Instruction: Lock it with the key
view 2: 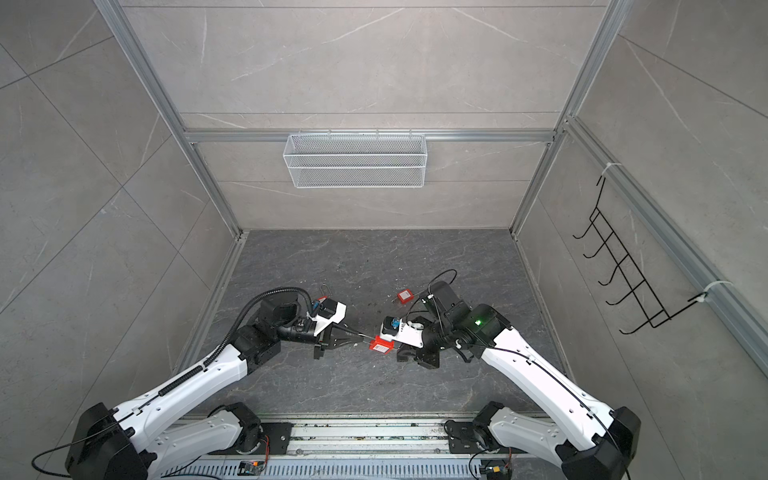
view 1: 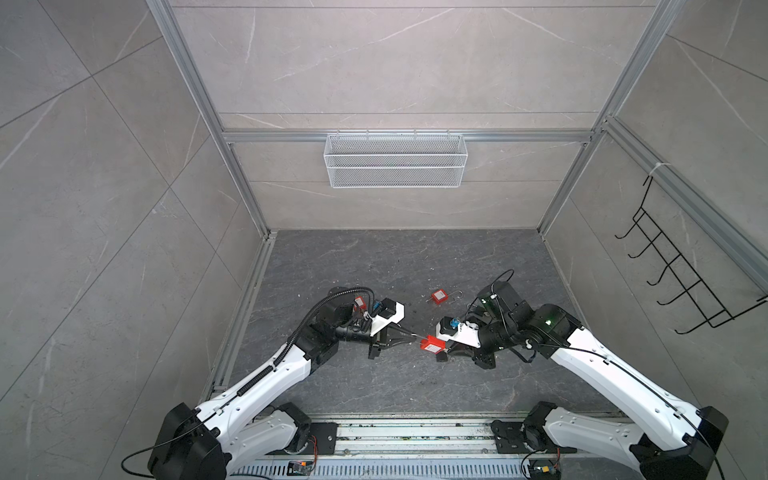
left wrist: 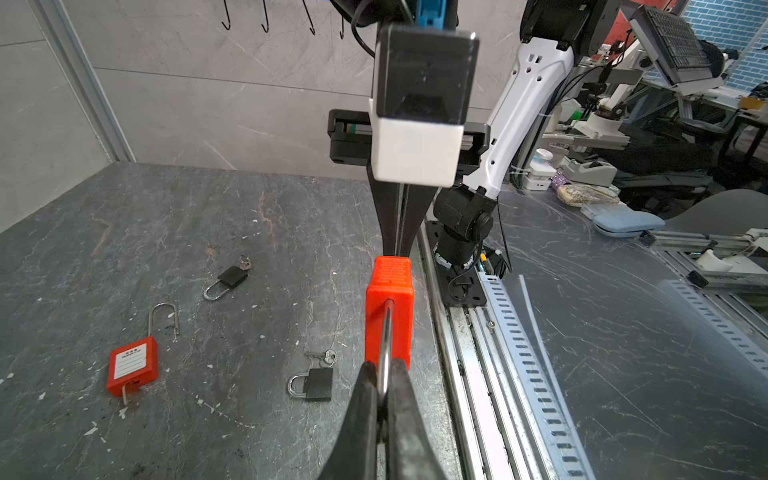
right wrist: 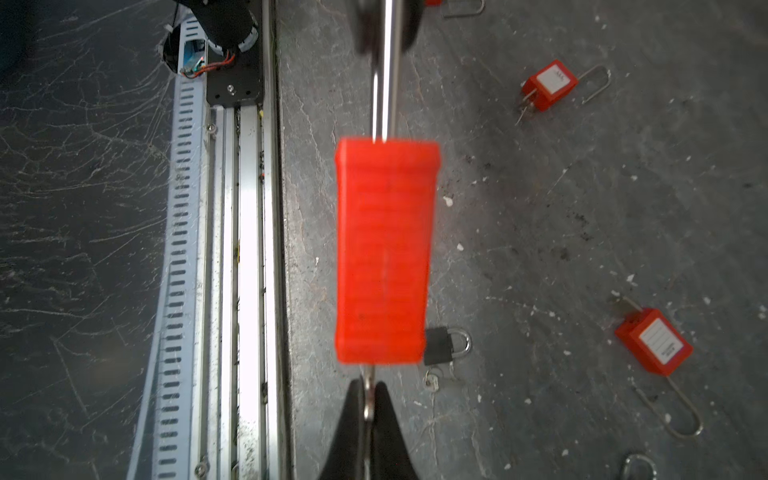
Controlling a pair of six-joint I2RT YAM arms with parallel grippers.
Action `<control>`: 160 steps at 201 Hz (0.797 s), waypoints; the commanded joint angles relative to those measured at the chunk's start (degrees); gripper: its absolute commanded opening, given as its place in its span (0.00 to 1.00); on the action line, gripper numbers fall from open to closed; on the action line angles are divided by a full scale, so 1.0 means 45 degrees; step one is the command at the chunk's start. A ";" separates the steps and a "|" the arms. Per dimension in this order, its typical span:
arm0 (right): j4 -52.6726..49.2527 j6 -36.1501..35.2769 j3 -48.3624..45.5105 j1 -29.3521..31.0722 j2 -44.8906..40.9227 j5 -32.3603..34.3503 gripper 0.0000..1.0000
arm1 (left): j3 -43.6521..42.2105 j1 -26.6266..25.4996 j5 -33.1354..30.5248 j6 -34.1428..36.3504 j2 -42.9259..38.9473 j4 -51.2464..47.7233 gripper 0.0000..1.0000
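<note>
A red padlock is held clear of the dark table btwn the two arms, mid-scene in both top views. Its steel shackle is clamped by the left gripper, w/ the fingers pressed together on the rod. At the body's opposite end a key is pinched by the right gripper, jaws closed tight on it. The ribbed side and the white-labelled side of the held body are shown. A second red padlock is laid flat on the table, shackle open, key in, w/ a white ruled label whose small print can't be read. Two black padlocks are laid nearby, each w/ a key beside it.
</note>
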 commanded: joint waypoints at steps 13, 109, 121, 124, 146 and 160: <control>-0.2584 -0.0393 0.0026 -0.0285 0.0633 0.0142 0.00 | 0.0813 0.0367 0.0097 0.1050 -0.0460 -0.0051 0.00; -0.0154 0.2106 -0.1051 -0.1222 -0.0439 0.2261 0.00 | 0.4668 0.0373 -0.1279 0.4439 0.2166 -0.8570 0.00; 0.0360 0.3038 -0.1191 -0.1239 -0.0579 0.2819 0.00 | 0.5298 0.0385 -0.1550 0.4980 0.2777 -0.9790 0.00; 0.0434 0.3323 -0.1217 -0.1242 -0.0601 0.2954 0.00 | 0.5419 0.0384 -0.1568 0.5104 0.2900 -1.0077 0.00; 0.0716 0.4686 -0.1162 -0.1262 -0.0671 0.3749 0.00 | 0.5981 0.0385 -0.1955 0.5536 0.3732 -1.1217 0.00; 0.0813 0.5544 -0.0969 -0.1262 -0.0690 0.4135 0.00 | 0.6191 0.0350 -0.2400 0.5561 0.4184 -1.1685 0.00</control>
